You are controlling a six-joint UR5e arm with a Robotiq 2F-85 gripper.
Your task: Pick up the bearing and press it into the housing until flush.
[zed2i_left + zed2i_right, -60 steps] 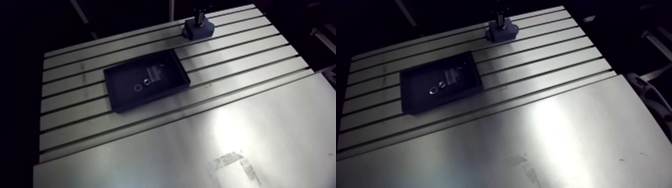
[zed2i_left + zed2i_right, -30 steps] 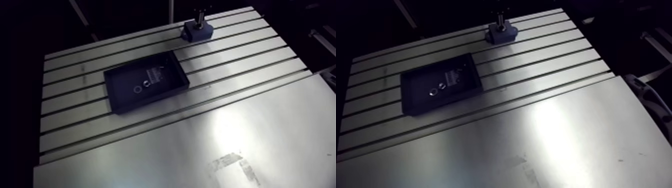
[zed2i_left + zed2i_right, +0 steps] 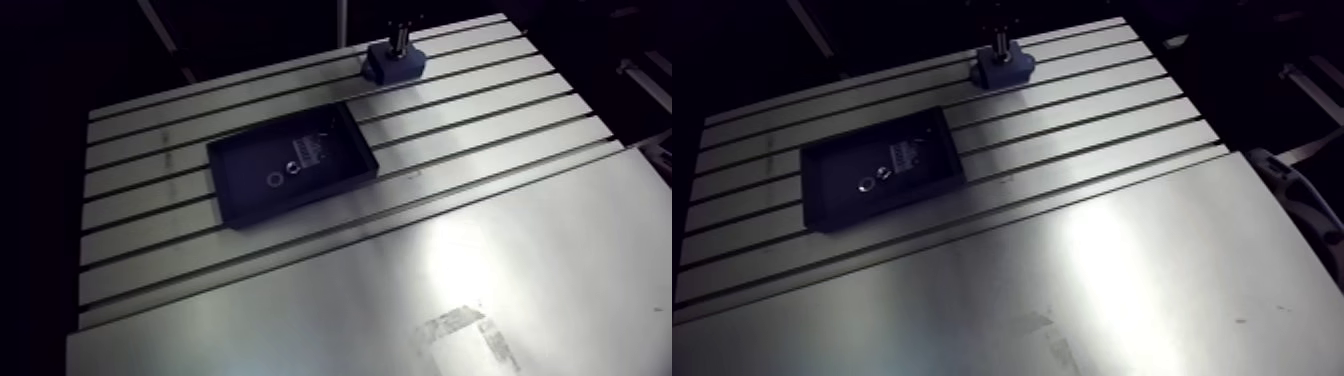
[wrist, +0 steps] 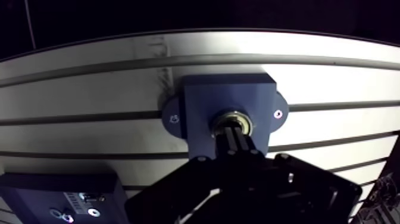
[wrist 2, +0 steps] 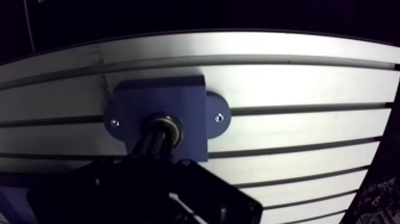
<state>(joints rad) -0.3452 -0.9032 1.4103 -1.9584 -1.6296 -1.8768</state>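
Note:
The blue housing (image 4: 202, 101) stands on the slotted table near its far edge, also seen in the arm view as the blue housing (image 3: 396, 64). A metal bearing (image 4: 243, 120) sits in the housing's centre bore; how deep it sits I cannot tell. My gripper (image 4: 231, 131) comes straight down onto it with its dark fingers (image 4: 237, 143) shut together, tips inside the opening of the bearing's ring. The ring's rim shows around the fingertips. In the arm view the gripper (image 3: 401, 36) is small and dark above the housing.
A black tray (image 3: 240, 190) lies mid-table, nearer than the housing, holding two small metal rings (image 3: 274, 179) and a white label (image 3: 312, 148). In the wrist view a corner of the tray (image 4: 36, 190) shows beside the gripper. A smooth plate (image 3: 420, 300) covers the near table.
The arm view shifted a little earlier, then held still. The gripper stays on the housing and the tray has not moved.

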